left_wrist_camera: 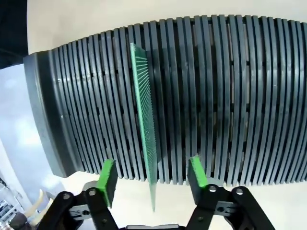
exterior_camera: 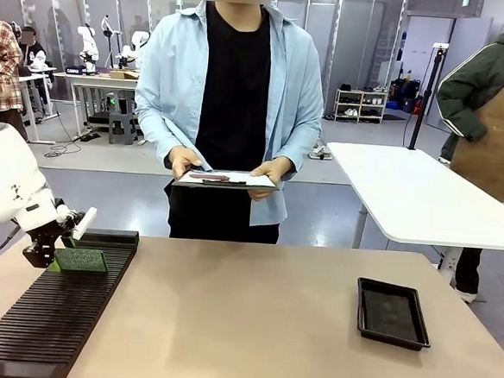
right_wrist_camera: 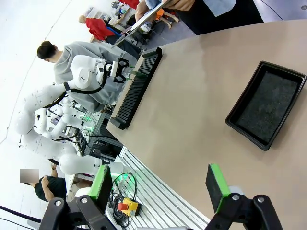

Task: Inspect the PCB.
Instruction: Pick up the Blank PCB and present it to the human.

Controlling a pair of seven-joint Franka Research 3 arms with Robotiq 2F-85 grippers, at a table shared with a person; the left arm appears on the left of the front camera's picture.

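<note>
The PCB (exterior_camera: pixel 81 260), a thin green board, stands on edge in a slot near the far end of the black slotted rack (exterior_camera: pixel 44 321) at the table's left. In the left wrist view the PCB (left_wrist_camera: pixel 146 120) runs edge-on between my left gripper's (left_wrist_camera: pixel 152 175) green pads, which stand apart on either side without touching it. From the front, the left gripper (exterior_camera: pixel 52 257) sits just left of the board. My right gripper (right_wrist_camera: pixel 160 184) hangs open above the table's near edge with nothing between its fingers.
A shallow black tray (exterior_camera: pixel 392 313) lies on the table's right side. A person at the far edge holds a clipboard (exterior_camera: pixel 225 180) with both hands. The slotted rack (left_wrist_camera: pixel 230 96) stretches toward the near left corner.
</note>
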